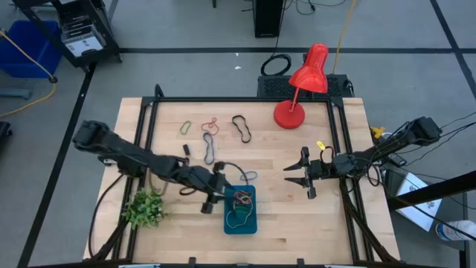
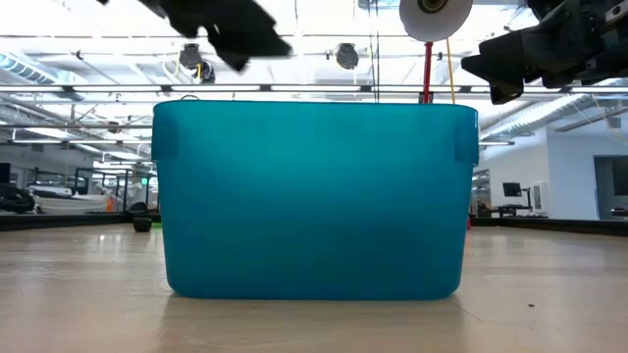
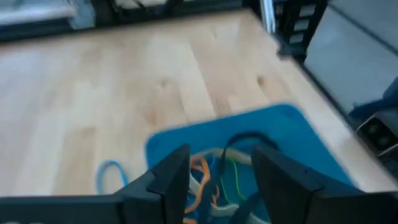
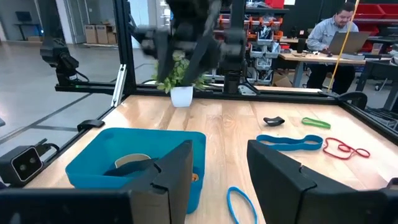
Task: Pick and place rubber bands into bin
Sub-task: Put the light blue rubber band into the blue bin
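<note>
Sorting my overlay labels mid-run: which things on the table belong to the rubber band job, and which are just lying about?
Job:
- bin, several bands already inside
- loose rubber bands at the table's far side, plus a blue one beside the bin
- left tool, open at the bin's edge
- right tool, open, waiting right of the bin

Lying about:
- red lamp
- small potted plant

Ceiling strip lights are casting even, bright light — shadows are staying faint. Around the bin (image 3: 249, 155), the left wrist view is smearing with blur.
</note>
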### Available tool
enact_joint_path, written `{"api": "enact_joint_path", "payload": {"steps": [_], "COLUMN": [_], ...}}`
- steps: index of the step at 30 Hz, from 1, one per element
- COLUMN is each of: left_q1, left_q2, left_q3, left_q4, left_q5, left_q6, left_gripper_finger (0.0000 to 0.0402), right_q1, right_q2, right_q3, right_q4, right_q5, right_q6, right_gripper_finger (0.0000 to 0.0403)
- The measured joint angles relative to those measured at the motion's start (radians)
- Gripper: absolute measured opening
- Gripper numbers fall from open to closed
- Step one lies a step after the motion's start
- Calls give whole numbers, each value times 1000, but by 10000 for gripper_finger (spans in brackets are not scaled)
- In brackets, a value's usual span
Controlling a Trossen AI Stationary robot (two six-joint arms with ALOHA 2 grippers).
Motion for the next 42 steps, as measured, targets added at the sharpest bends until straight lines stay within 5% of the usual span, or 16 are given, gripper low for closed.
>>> {"api": "enact_joint_path", "payload": {"steps": [8, 17, 21, 31, 42], "left_q1": [6, 9, 9, 9, 10], "left_q2": [-297, -587, -678, -730, -729], "left_q3": [-21, -250, -375, -552, -552], "left_q4": [-238, -131, -26, 190, 219], "left_q5": [-26, -52, -68, -108, -163], "left_q6": [51, 60, 41, 65, 60], "left_gripper_finger": [200, 200, 200, 200, 200], "right_q1": [2, 2, 2, -21, -142], "right_q2": [0, 4, 4, 4, 253], "right_q3": [0, 0, 0, 18, 309], "right_q4": [23, 19, 15, 63, -301], "right_q5": [-5, -160, -125, -8, 28], "right_q6": [3, 1, -28, -44, -131], "right_gripper_finger": [148, 150, 149, 142, 142]}}
